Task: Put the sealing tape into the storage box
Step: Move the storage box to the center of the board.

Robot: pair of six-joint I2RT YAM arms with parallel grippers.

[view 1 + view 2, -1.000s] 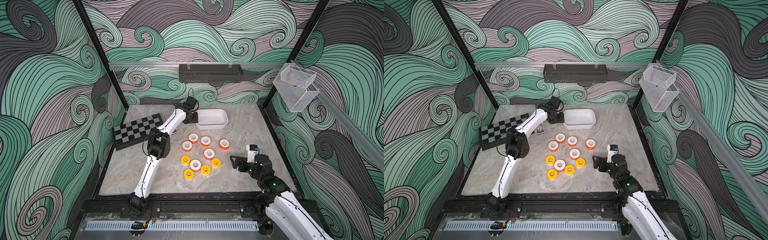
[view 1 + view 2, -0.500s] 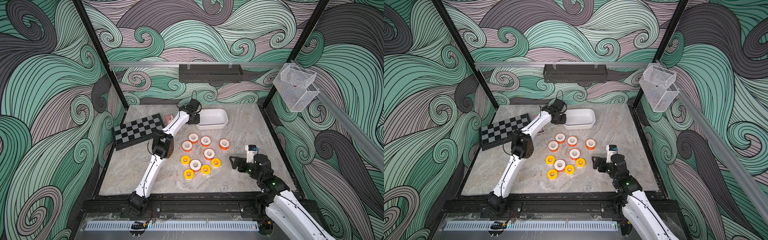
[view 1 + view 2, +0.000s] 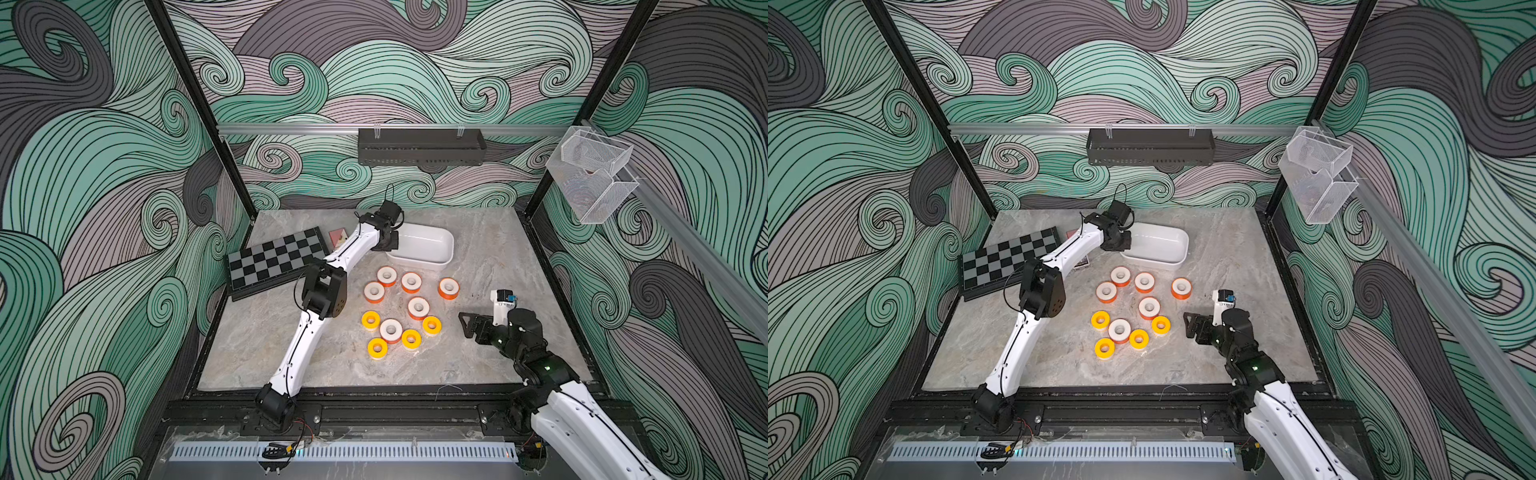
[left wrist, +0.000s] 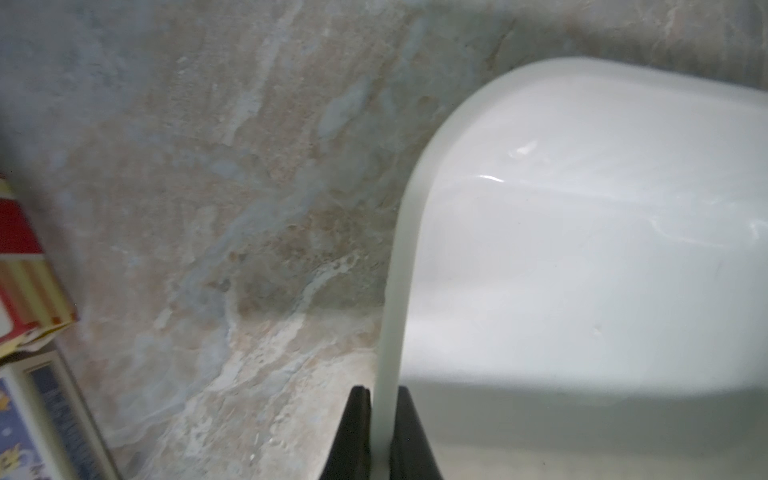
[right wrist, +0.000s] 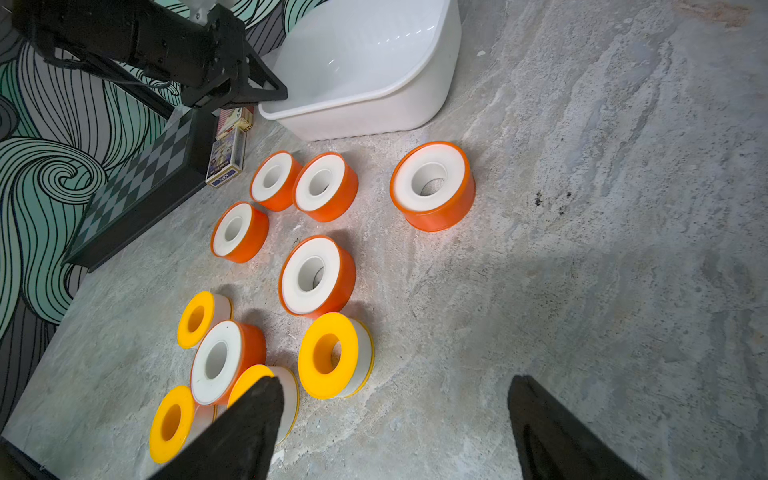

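The left gripper (image 4: 381, 401) clamps the end rim of the shallow white plastic storage box (image 3: 432, 249), perhaps tilting it. Ten orange and yellow sealing tape rolls (image 3: 418, 307) lie on the marble tabletop (image 3: 478, 361) beside it. The right gripper (image 5: 395, 399) hangs spread nearby.

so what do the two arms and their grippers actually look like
Both are built alike. The left arm and right arm have smooth white links joined by chunky black joints. A thin black cable loops above the left wrist, and the right arm's joints show small green lights. The left gripper and right gripper have flat, black, tapered fingers.
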